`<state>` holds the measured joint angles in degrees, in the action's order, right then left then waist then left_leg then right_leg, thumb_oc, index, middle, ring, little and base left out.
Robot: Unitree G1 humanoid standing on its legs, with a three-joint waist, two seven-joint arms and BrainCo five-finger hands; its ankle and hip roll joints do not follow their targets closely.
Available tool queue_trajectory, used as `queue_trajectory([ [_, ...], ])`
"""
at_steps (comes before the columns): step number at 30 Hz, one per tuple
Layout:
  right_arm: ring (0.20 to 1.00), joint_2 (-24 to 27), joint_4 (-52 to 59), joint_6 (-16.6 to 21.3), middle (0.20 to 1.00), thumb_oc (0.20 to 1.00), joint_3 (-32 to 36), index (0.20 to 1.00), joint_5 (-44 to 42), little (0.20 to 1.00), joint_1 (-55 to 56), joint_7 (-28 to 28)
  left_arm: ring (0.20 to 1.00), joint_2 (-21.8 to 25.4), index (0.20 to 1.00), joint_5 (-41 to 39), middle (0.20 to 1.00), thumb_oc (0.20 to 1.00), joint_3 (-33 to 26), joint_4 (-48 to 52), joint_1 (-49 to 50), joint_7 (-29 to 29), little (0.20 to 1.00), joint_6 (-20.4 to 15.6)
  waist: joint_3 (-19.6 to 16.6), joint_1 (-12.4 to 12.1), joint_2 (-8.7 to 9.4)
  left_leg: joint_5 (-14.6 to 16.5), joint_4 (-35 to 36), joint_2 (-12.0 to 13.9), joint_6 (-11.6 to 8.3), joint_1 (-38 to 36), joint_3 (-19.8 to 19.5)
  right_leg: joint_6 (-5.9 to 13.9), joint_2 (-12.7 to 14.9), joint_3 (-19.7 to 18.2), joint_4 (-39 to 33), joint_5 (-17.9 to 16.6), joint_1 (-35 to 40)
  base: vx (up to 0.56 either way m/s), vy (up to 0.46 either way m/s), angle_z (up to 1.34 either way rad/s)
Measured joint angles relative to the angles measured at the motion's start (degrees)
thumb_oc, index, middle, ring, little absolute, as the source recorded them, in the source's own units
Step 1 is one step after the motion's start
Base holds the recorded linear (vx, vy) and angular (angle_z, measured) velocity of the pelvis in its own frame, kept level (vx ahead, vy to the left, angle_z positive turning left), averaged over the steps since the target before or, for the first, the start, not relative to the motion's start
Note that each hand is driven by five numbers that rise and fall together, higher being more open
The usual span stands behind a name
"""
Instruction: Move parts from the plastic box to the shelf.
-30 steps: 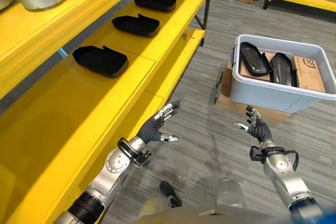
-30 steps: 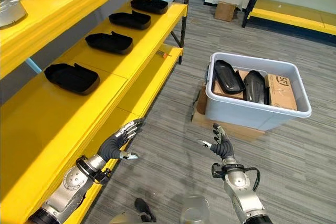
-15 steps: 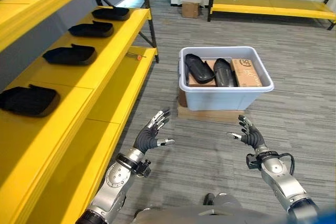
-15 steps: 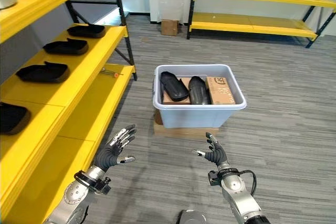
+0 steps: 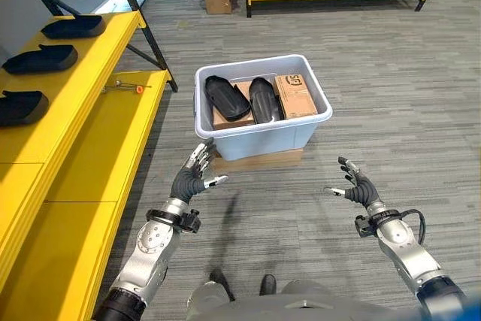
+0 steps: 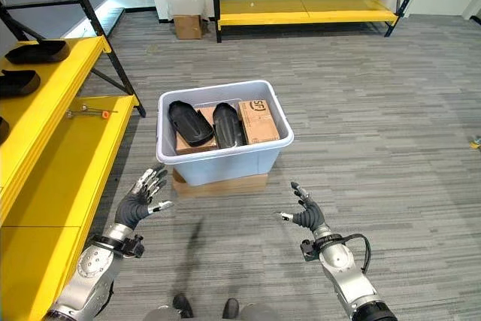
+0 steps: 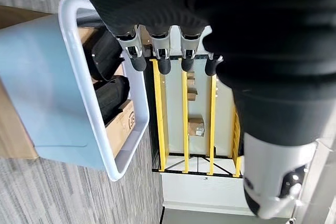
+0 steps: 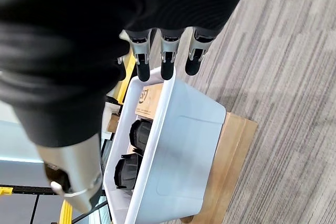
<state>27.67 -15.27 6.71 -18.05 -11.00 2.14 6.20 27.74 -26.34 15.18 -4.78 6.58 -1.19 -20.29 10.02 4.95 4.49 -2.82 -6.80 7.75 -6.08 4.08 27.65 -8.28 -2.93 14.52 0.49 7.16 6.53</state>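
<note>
From the left eye view, a pale plastic box (image 5: 259, 129) sits on a flat piece of brown cardboard (image 5: 259, 160) on the grey floor (image 5: 391, 88). Inside the box lie two black parts (image 5: 225, 98) side by side, and a brown carton (image 5: 294, 95) is next to them on the right. The left hand (image 5: 189, 180) is up in the air just in front of the box, near its left corner. Its fingers are spread wide and hold nothing. The right hand (image 5: 358, 188) is in front of the box too, further to the right and well apart from it. Its fingers are also wide and empty. Left of the box is the yellow shelf (image 5: 71, 103), with three more black parts (image 5: 22, 107) lying on it in a row.

From the right eye view, a small tool (image 6: 89, 113) with an orange end lies on the low yellow board left of the box.

In the left wrist view, the straight fingers (image 7: 159, 59) point over the box's rim (image 7: 97, 124), not touching it.

In the right wrist view, the fingers (image 8: 167, 62) are straight, with the box past them.
</note>
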Motion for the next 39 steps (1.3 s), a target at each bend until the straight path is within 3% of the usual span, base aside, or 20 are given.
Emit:
queue_trajectory([
  [2,1.000,-0.1,0.1,0.0,1.000,1.000,-0.7,1.000,0.7,1.000,0.0,-1.2,1.000,-0.2,1.000,0.0,1.000,1.000,0.0,0.0,0.4,0.8,1.000,1.0,0.8,-1.2,-1.37,-0.7,2.0,2.0,-0.47,2.8,-0.3,0.30,-0.2,-1.6,-0.1,-0.3,0.4,0.28,0.123,-0.47],
  [6,1.000,0.0,1.3,0.2,1.000,1.000,-0.6,1.000,1.1,1.000,0.1,-2.0,1.000,-0.2,1.000,0.0,1.000,1.000,-0.8,0.0,2.2,1.5,1.000,1.0,1.6,-1.5,-2.09,-1.9,4.8,5.1,-1.08,2.9,-1.6,1.08,-0.1,-2.4,-0.1,0.2,2.4,0.23,0.142,-0.29],
  [8,1.000,0.3,2.4,0.9,1.000,1.000,-0.7,1.000,1.1,1.000,0.5,-3.5,1.000,-0.2,1.000,0.1,1.000,1.000,-2.2,-0.1,3.8,1.5,1.000,1.0,1.9,-1.4,-2.68,-2.6,7.7,6.1,-0.14,0.2,-1.5,3.24,0.6,-3.1,0.8,1.4,3.5,0.21,0.162,-0.23],
  [9,1.000,2.0,3.3,1.4,1.000,1.000,-0.7,1.000,1.1,1.000,0.8,-4.0,1.000,-0.9,1.000,0.1,1.000,1.000,-2.0,-0.1,4.0,1.5,1.000,1.0,2.1,-1.5,-4.76,-5.1,7.5,5.9,2.65,-3.1,-1.4,5.27,0.5,-2.6,1.9,2.9,3.9,0.44,0.332,-0.01],
  [11,1.000,1.7,3.3,1.7,1.000,1.000,-0.6,1.000,1.1,1.000,1.3,-4.3,1.000,-1.1,1.000,0.2,1.000,1.000,-2.3,-1.4,3.3,1.2,1.000,0.9,2.4,-1.5,-3.48,-3.8,7.7,2.5,2.67,-4.7,0.8,7.51,4.4,-1.6,4.8,5.4,4.1,0.45,0.338,0.09],
  [15,1.000,0.2,5.1,1.8,1.000,1.000,-3.4,1.000,1.2,1.000,0.1,-5.1,1.000,-1.1,1.000,1.3,1.000,1.000,-2.4,-3.7,1.9,0.2,1.000,0.7,1.5,-2.6,-1.80,-0.7,8.5,-3.9,5.89,-7.7,0.7,11.01,10.8,1.3,8.0,6.6,5.5,0.24,0.194,0.18],
  [19,1.000,-0.6,5.5,1.8,1.000,1.000,-3.8,1.000,1.2,1.000,-1.2,-5.2,1.000,0.1,1.000,2.8,1.000,1.000,-2.0,-3.8,0.3,-0.4,1.000,0.5,1.3,-4.0,-1.63,1.1,8.2,-5.9,8.16,-7.6,-0.1,12.90,13.2,2.1,12.6,5.4,4.0,0.18,0.227,0.33],
  [20,1.000,-0.7,5.5,1.5,1.000,1.000,-3.6,1.000,1.2,1.000,-2.6,-4.3,1.000,1.7,1.000,2.8,1.000,1.000,-1.7,-4.8,-1.1,-1.0,1.000,0.5,1.2,-4.3,-1.82,1.6,9.1,-6.6,8.86,-8.7,-1.4,20.41,15.3,-1.6,31.0,1.7,-4.4,0.07,0.186,0.39],
  [21,1.000,-0.9,5.5,1.5,1.000,1.000,-3.6,1.000,1.2,1.000,-2.4,-4.2,1.000,2.3,1.000,2.8,1.000,1.000,-1.8,-4.8,-1.0,-1.0,1.000,0.5,1.0,-4.4,-1.49,1.7,10.0,-6.4,8.95,-9.9,-1.5,22.95,15.7,-3.1,36.4,1.7,-6.8,0.04,0.128,0.37],
  [23,1.000,-2.9,4.6,1.5,1.000,1.000,-3.7,1.000,1.3,1.000,-2.8,-3.1,1.000,3.4,1.000,2.7,1.000,1.000,-2.0,-5.2,-0.9,-1.0,1.000,0.7,0.7,-5.7,-0.80,3.0,8.0,-5.6,10.20,-9.5,-0.6,23.08,16.1,-6.6,48.2,-8.6,-14.8,0.08,0.015,-0.08],
  [25,1.000,-3.3,4.3,1.7,1.000,1.000,-4.1,1.000,1.8,1.000,-3.4,-3.0,1.000,3.6,1.000,2.7,1.000,1.000,-1.9,-5.2,-0.6,-0.9,1.000,0.8,1.2,-5.8,-1.46,3.9,8.7,-5.2,10.76,-10.1,-0.4,23.05,16.8,-5.6,50.4,-6.3,-19.8,0.12,-0.069,-0.13],
  [27,1.000,-3.3,3.6,1.8,1.000,1.000,-4.3,1.000,2.2,1.000,-4.1,-2.9,1.000,2.9,1.000,2.7,1.000,1.000,-1.5,-5.0,0.3,-0.9,1.000,1.1,1.5,-5.4,-2.16,4.0,9.4,-4.9,10.43,-11.4,0.4,21.66,18.3,-1.6,43.2,-4.2,-21.4,0.08,-0.101,-0.11],
  [28,1.000,-3.2,3.7,1.8,1.000,1.000,-4.3,1.000,2.2,1.000,-4.1,-2.7,1.000,2.8,1.000,2.7,1.000,1.000,-1.3,-4.8,0.9,-0.8,1.000,1.1,1.5,-5.3,-2.48,3.8,10.2,-4.9,10.15,-12.1,0.7,20.72,18.9,2.6,34.1,-4.4,-20.6,0.11,-0.180,-0.06],
  [31,1.000,-3.0,3.1,1.8,1.000,1.000,-4.4,1.000,2.3,1.000,-3.4,-2.3,1.000,2.4,1.000,2.9,1.000,1.000,-1.0,-4.9,1.4,0.0,1.000,1.6,0.8,-4.9,-2.37,4.2,10.4,-4.3,7.65,-13.3,0.7,18.91,19.8,6.1,18.2,-7.0,-18.3,0.15,-0.277,-0.04],
  [33,1.000,-2.8,2.7,1.8,1.000,1.000,-4.2,1.000,2.3,1.000,-3.6,-1.3,1.000,1.7,1.000,2.9,1.000,1.000,0.6,-5.2,0.7,1.5,1.000,2.1,0.7,-4.6,-2.54,4.9,10.3,-3.6,7.15,-13.2,-0.1,20.34,22.0,6.3,6.9,-10.3,-17.0,0.14,-0.241,-0.01],
  [34,1.000,-3.0,2.3,1.8,1.000,1.000,-4.3,1.000,2.3,1.000,-3.5,-1.1,1.000,1.6,1.000,3.4,1.000,1.000,1.6,-5.6,0.7,1.6,1.000,2.1,0.7,-4.2,-2.52,5.0,10.4,-3.4,6.75,-13.6,-0.5,21.68,23.8,5.1,5.3,-12.4,-17.6,0.16,-0.300,0.01],
  [36,1.000,-3.0,1.7,1.8,1.000,1.000,-4.4,1.000,2.3,1.000,-3.0,-0.6,1.000,1.6,1.000,4.1,1.000,1.000,3.4,-6.7,1.2,1.6,1.000,2.1,0.7,-3.5,-2.48,4.8,10.6,-1.6,4.09,-15.4,-1.1,22.16,25.9,3.9,3.6,-16.0,-17.5,0.23,-0.355,0.14],
  [37,1.000,-3.1,1.9,1.8,1.000,1.000,-4.4,1.000,2.3,1.000,-1.9,-0.2,1.000,1.9,1.000,4.6,1.000,1.000,3.2,-6.7,2.2,1.6,1.000,1.9,0.2,-2.9,-1.05,4.4,10.5,0.4,0.34,-16.2,-2.0,21.88,25.3,3.9,2.1,-16.7,-15.3,0.36,-0.414,0.46],
  [38,1.000,-2.3,1.3,1.4,1.000,1.000,-3.7,1.000,2.3,1.000,-1.0,0.1,1.000,-0.1,1.000,4.5,1.000,1.000,2.5,-7.7,3.6,1.7,1.000,2.2,0.2,-3.0,-2.99,4.7,10.6,5.1,-2.23,-18.2,-3.4,17.92,20.6,5.2,2.1,-16.4,-12.0,0.38,-0.407,0.40],
  [39,1.000,-1.7,1.4,1.4,1.000,1.000,-3.0,1.000,2.3,1.000,-0.9,0.3,1.000,-0.6,1.000,4.6,1.000,1.000,2.6,-6.7,4.7,1.5,1.000,2.1,0.3,-3.0,-4.16,4.5,10.0,6.3,-1.27,-17.9,-3.6,16.96,18.4,5.5,2.2,-16.2,-11.9,0.23,-0.279,0.15],
])
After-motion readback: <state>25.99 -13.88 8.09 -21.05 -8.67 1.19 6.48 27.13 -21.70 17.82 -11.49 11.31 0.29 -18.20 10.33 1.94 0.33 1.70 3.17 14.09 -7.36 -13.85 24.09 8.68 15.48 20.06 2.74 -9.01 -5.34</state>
